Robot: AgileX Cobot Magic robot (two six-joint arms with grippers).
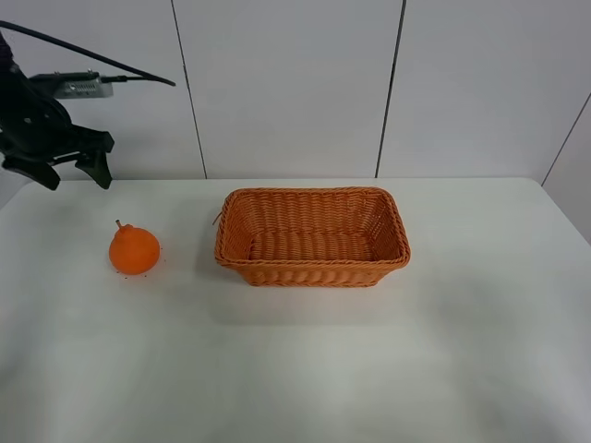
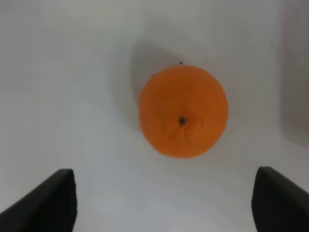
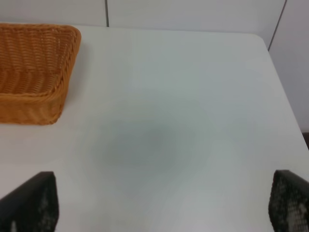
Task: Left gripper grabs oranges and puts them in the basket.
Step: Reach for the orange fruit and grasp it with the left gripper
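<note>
Exterior high view: a bare white counter (image 1: 305, 369) fills the foreground. Farther back an orange (image 1: 134, 249) sits alone on the counter, its knobbed, stemmed top tilted slightly up and back. It is well apart from the empty wicker basket (image 1: 312, 274) to its right. The left gripper (image 1: 78, 180) hangs above and behind the fruit with its fingers spread wide, holding nothing. No writing can be read on the arm, the basket or the wall panels.

Left wrist view: two dark fingers (image 2: 46, 205) frame the near edge, set far apart, with the orange (image 2: 183, 111) centred beyond them on the counter and touched by neither. The fruit looks firm and light, and its dimpled peel should give some grip. Its round shape means it could roll or squirt out of an off-centre pinch. The surest hold is probably across its widest girth, one finger on each side, below the knob and clear of the stem. It bears no sticker or label.

Right wrist view: the right gripper (image 3: 159, 203) shows both fingers at the frame's corners, wide apart and empty, over bare counter. One corner of the basket (image 3: 34, 77) is in sight. There is no text here either.
</note>
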